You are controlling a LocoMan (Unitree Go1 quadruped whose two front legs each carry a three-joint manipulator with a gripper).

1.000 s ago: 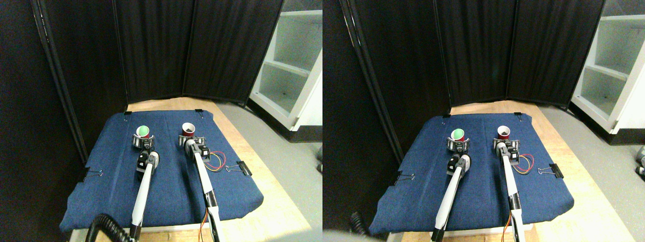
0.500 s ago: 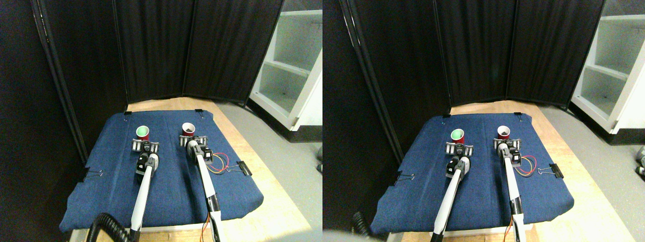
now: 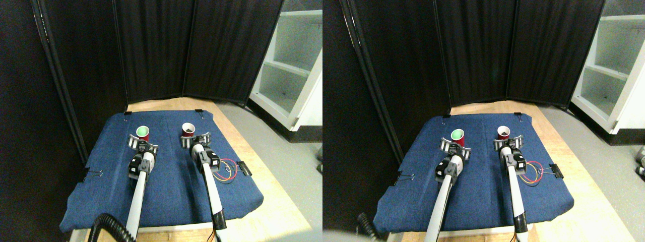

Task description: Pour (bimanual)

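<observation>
Two grippers sat spread wide, holding nothing: my left gripper (image 3: 142, 145) just at 6 o'clock of the red paper cup with green inside (image 3: 142, 133), my right gripper (image 3: 196, 140) below the red paper cup with dark contents (image 3: 188, 129), on the blue cloth mat (image 3: 171, 181).

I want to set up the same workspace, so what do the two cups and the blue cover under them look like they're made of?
Both the left cup and the right cup look like thin disposable cups, paper or plastic: red outside, one green inside, the other pale with something dark. I can't tell which material. The blue cover looks like matte woven cloth, denim-like; it drapes softly at the edges.
</observation>
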